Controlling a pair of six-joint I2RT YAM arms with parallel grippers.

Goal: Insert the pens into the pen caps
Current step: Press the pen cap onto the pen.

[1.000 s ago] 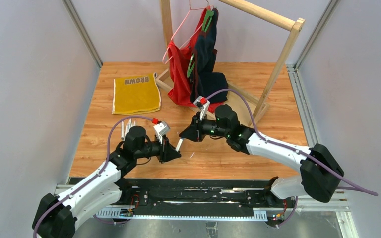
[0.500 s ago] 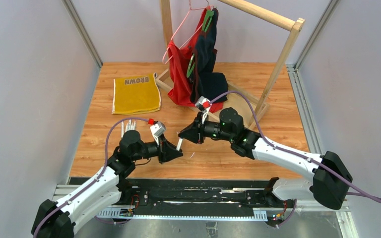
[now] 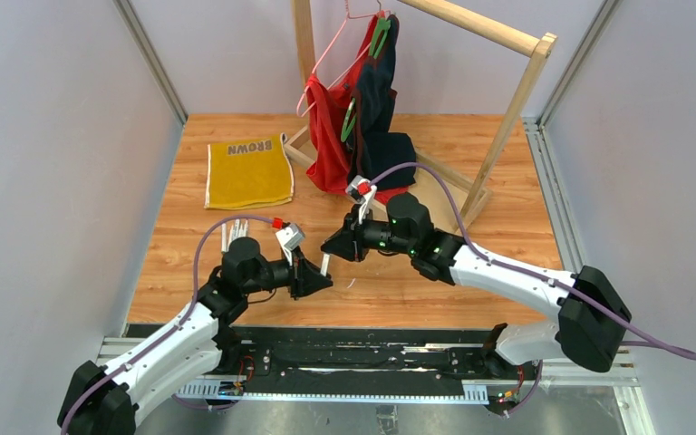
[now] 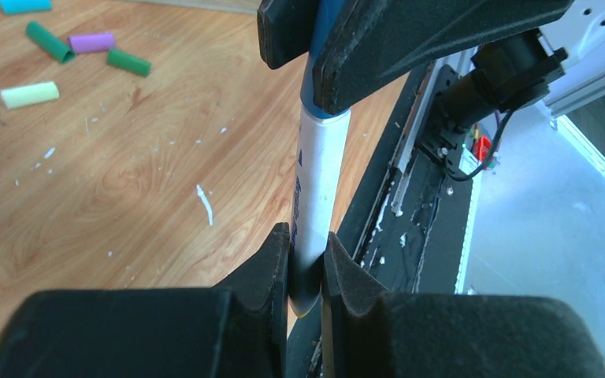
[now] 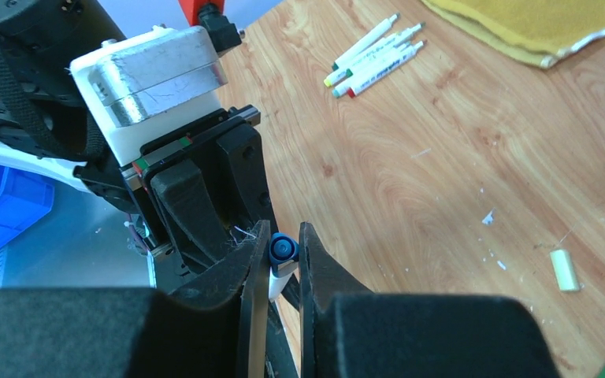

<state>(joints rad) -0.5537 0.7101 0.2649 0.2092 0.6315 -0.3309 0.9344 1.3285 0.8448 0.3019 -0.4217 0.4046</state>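
Pen [image 4: 319,173]: light, stiff, slick white barrel; near end pinched by left gripper [image 4: 307,244]. Blue cap [image 5: 283,250]: tiny, rigid; clamped in right gripper [image 5: 283,236].

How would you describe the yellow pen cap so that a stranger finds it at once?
On the wooden table, look at the left wrist view's upper left corner. The yellow cap lies lowest there, apart from the purple cap and green caps; only it is pale.
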